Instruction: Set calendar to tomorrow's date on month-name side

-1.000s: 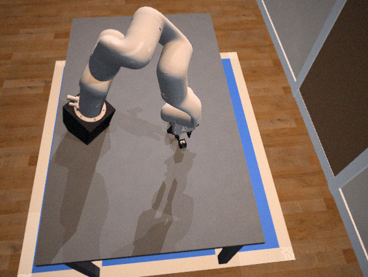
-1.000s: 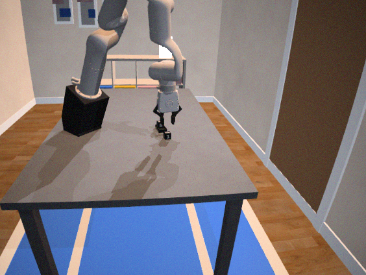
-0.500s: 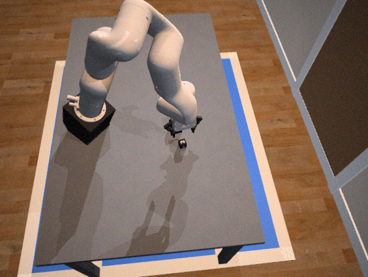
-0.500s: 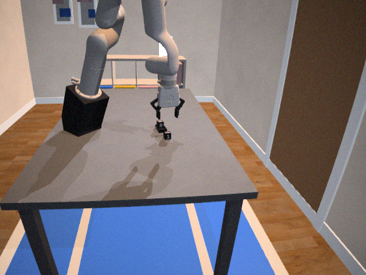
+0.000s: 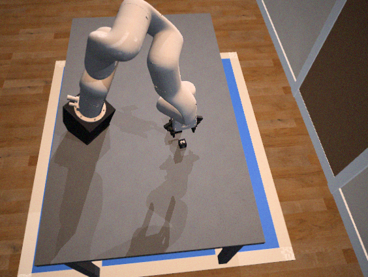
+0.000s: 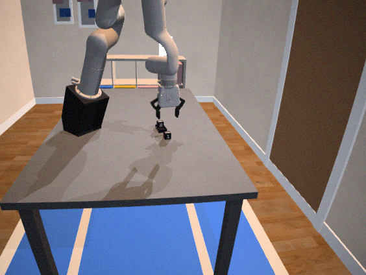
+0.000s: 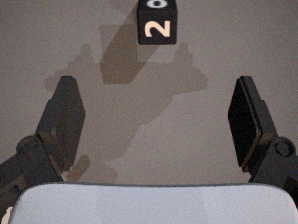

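- The gripper (image 6: 167, 114) hangs above the grey table (image 6: 97, 168), its jaws spread wide with nothing between them.
- A small black cube (image 7: 157, 20) sits alone on the table just nearer than the gripper, outside the tray, with a white 2 on one side and a 0 on another.
- The dark tray (image 6: 160, 125) lies under the gripper; a second cube appears to sit in it, digits unreadable.

A grey desk (image 6: 201, 168) on dark legs stands over a blue mat (image 6: 136, 240) with cream stripes on a wooden floor (image 6: 285, 207). Beyond the desk's far edge, a low shelf unit (image 6: 143, 58) lines the wall under two framed pictures (image 6: 63, 12).
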Action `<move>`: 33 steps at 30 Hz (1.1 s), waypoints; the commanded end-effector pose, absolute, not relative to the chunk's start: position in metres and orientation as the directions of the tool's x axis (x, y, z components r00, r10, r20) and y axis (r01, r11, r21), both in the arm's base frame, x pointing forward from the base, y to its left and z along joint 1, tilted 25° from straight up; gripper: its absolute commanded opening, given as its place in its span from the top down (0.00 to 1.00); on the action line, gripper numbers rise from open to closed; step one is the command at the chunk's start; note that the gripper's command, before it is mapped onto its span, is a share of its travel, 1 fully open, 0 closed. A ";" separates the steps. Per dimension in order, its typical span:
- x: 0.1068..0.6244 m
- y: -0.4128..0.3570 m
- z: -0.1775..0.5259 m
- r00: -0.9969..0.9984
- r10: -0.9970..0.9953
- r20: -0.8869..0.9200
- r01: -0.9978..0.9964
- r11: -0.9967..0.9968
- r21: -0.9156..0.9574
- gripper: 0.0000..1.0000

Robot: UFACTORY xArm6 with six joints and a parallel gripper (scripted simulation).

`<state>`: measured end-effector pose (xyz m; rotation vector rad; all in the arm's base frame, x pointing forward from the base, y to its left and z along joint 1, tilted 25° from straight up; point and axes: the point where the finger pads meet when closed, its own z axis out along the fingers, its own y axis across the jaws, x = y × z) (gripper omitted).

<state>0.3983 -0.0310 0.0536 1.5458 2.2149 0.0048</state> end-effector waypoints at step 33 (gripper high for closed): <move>0.402 -0.033 0.048 -0.280 0.895 -0.347 0.893 0.376 0.248 0.51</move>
